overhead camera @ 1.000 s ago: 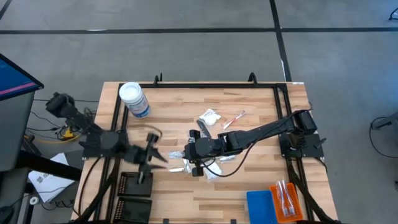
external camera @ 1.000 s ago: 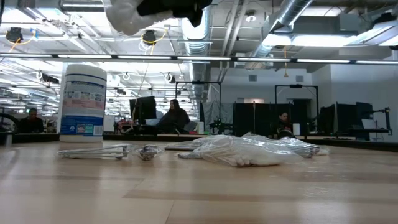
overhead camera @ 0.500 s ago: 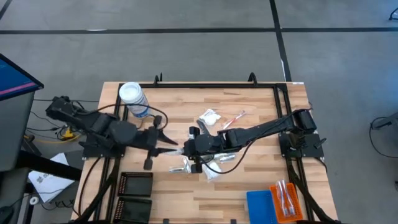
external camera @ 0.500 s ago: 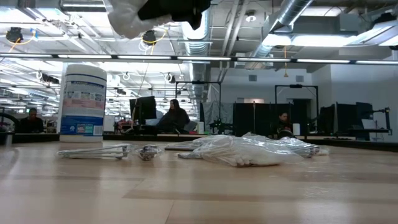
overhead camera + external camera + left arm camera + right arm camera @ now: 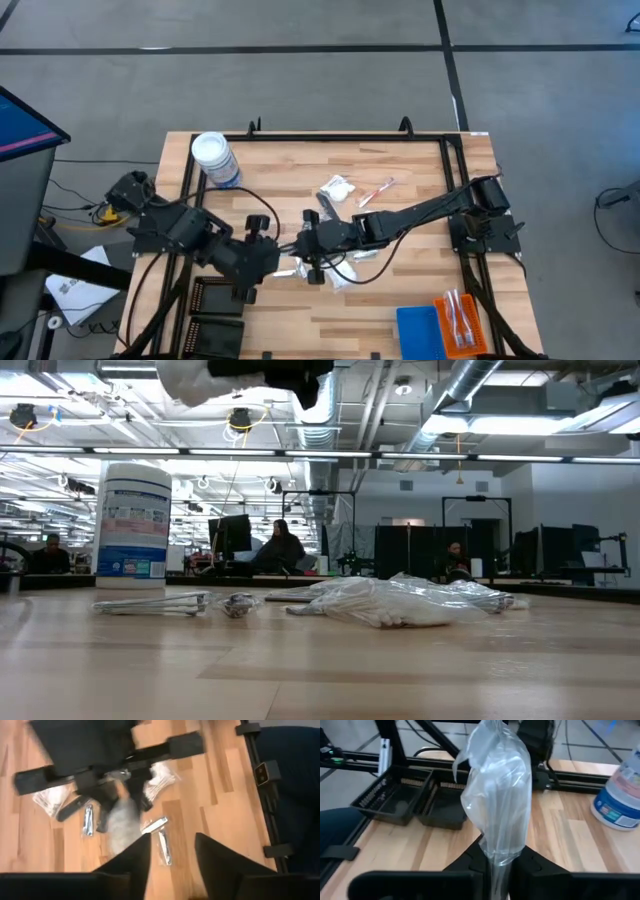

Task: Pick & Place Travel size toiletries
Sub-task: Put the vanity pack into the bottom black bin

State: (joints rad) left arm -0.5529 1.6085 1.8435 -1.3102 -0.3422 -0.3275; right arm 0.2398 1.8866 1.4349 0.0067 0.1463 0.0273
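Toiletries: 1 clear-wrapped item (image 5: pixel 496 795) in right hand (image 5: pixel 497 867), 2 black trays (image 5: pixel 415 800).

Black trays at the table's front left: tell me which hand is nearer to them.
Left. The left hand hangs just past the black trays' far right corner; the right hand, shut on a clear bag, is farther toward the table's middle.

The high camera hangs far above, looking straight down on the whole bench (image 5: pixel 400 310) and grey floor. The low camera sits at bench-top height, facing level across the boards into the room. Both share the white-lidded jar (image 5: pixel 214 160) (at ten o'clock from above). The left wrist camera looks down from close above; the right wrist camera looks closely forward, sharing the black trays (image 5: pixel 415 800) and jar.
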